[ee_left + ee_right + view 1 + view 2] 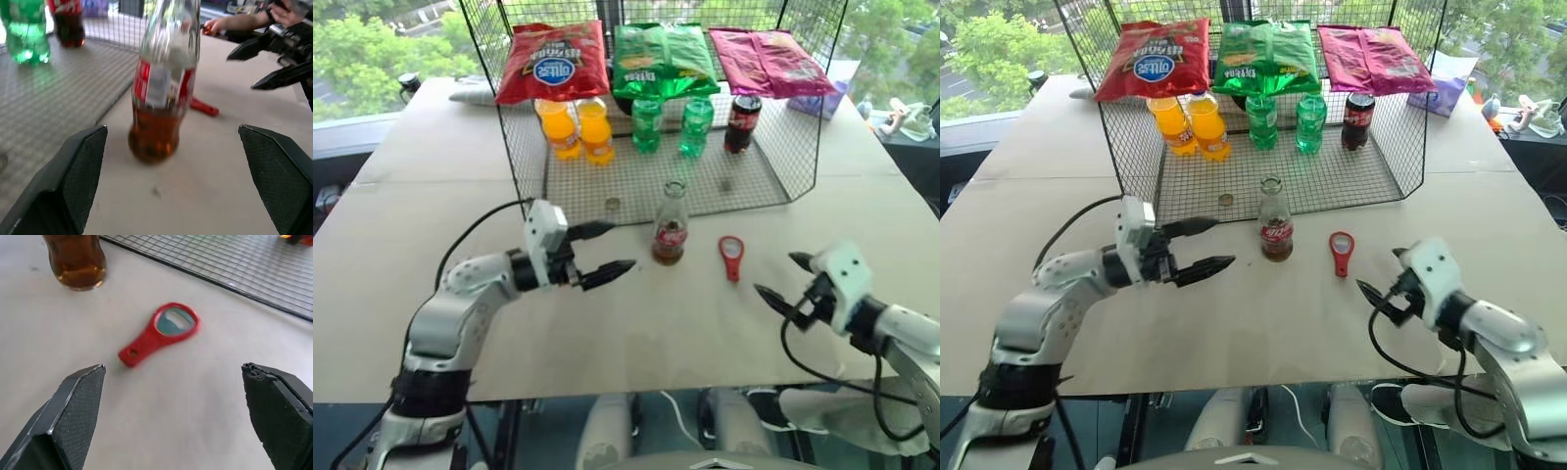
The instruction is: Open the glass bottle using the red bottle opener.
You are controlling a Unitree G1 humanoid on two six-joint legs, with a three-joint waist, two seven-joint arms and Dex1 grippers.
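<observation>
While both end effectors, left (600, 251) and right (785, 278), gape empty, glass bottle (670, 224) stands uncapped mid-desk (636, 343); risk: toppling if nudged; red bottle opener (731, 257) beside it, flat, liable to skid.

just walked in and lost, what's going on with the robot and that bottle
A two-armed robot is at a table with a glass bottle and a red opener, set to open the bottle. Neither is held: the bottle stands upright by the wire rack, the opener lies flat beside it. The left gripper hangs near the bottle and the right gripper near the opener, both with jaws open. The bottle's mouth looks uncapped, and a small round thing, maybe a cap, lies on the rack.
</observation>
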